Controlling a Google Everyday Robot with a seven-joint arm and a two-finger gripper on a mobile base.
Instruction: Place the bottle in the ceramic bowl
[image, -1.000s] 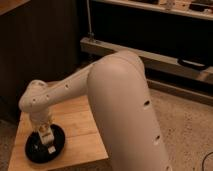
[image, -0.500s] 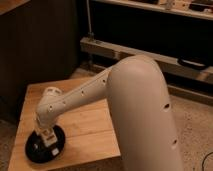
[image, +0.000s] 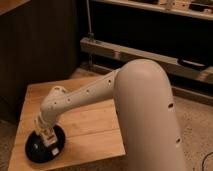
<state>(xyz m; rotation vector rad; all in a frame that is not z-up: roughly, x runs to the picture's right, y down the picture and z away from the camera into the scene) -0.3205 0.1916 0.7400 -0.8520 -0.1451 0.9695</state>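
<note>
The ceramic bowl (image: 35, 150), black, shallow and glossy, sits on the front left corner of the wooden table (image: 90, 125). My gripper (image: 46, 137) hangs at a tilt over the bowl, just above its inside. A small whitish shape with a tan band, which looks like the bottle (image: 49, 139), shows at the gripper's tip over the bowl. The wrist hides whether it touches the bowl.
My white arm (image: 145, 110) reaches across the table from the right and fills the foreground. A dark cabinet wall stands behind the table. A metal shelf rail (image: 130, 52) runs along the back right above a speckled floor (image: 192, 115).
The arm's upper links have swung to the right and farther from the camera. The gripper has stayed over the bowl, shifting only slightly right.
</note>
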